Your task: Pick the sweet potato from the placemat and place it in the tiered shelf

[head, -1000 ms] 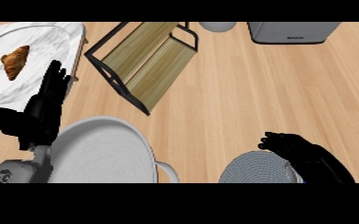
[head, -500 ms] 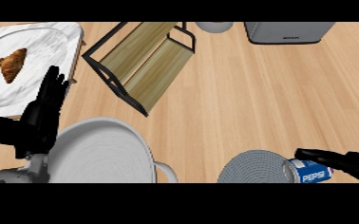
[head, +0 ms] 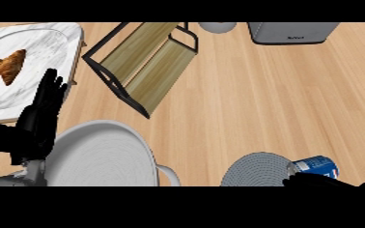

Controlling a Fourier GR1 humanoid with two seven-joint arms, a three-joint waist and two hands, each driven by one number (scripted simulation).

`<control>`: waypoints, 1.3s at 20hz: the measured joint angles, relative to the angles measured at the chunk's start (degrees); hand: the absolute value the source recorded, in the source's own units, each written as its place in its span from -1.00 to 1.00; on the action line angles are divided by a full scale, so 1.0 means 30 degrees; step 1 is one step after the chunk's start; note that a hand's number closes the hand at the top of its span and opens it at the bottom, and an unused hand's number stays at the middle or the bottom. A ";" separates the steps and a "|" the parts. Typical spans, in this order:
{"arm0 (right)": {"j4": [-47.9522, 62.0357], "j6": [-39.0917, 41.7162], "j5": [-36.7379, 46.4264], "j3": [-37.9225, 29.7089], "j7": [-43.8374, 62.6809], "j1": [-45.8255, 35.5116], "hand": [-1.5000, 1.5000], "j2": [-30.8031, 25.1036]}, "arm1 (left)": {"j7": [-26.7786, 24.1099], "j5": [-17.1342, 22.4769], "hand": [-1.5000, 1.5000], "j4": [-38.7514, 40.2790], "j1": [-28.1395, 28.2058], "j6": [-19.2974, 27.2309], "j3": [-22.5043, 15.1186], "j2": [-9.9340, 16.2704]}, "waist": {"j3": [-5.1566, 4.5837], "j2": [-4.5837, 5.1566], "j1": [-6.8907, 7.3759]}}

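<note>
i see the left hand (head: 39,118) at the left edge, fingers straight and spread, resting. the right hand (head: 321,180) barely shows at the bottom right, so i can't tell its fingers. it sits beside a blue can (head: 314,165) at the grey round placemat (head: 258,170). i can't spot the sweet potato. the tiered shelf (head: 146,60) lies top centre.

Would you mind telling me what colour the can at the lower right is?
The can is blue with a silver top, seen in the head view.
</note>
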 measured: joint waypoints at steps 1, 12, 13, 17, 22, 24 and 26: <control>-0.0494 -0.0073 0.0755 0.0263 0.0265 0.0340 -1.00 0.0274 | 0.0104 -0.0226 0.00 0.0040 -0.0166 0.0127 -0.0109 -0.0145 | 0.0002 0.0025 0.0036; -0.0890 -0.1246 0.8221 0.4426 0.1551 0.1091 -1.00 0.1463 | 0.0229 -0.0684 0.00 0.0256 -0.0533 -0.0095 -0.0003 -0.0648 | 0.0018 0.0051 0.0215; -0.0509 -0.1481 0.9011 0.4643 0.1437 0.0949 -1.00 0.1417 | 0.0163 -0.0582 0.00 0.0346 -0.0517 -0.0261 0.0132 -0.0596 | 0.0020 0.0059 0.0244; 0.0401 -0.3180 1.2814 0.6448 0.0675 0.1597 -1.00 0.1832 | 0.0684 -0.0723 0.00 -0.0105 -0.0587 -0.0318 0.0279 -0.0579 | 0.0025 0.0075 0.0269; 0.1411 -0.5128 1.5789 0.7236 -0.1235 0.3000 -1.00 0.1983 | 0.0696 -0.1430 0.00 0.0155 -0.0792 -0.0330 0.0175 -0.1293 | 0.0019 0.0119 0.0287; 0.2351 -0.5569 1.6398 0.7361 -0.1863 0.2919 -1.00 0.2207 | 0.1101 -0.1749 0.00 -0.0494 -0.0642 -0.0239 0.0125 -0.1409 | 0.0015 0.0130 0.0349; 0.2559 -0.5957 1.7038 0.7523 -0.2298 0.3330 -1.00 0.2262 | 0.0899 -0.1788 0.00 -0.0101 -0.0786 -0.0560 0.0383 -0.1593 | 0.0015 0.0140 0.0343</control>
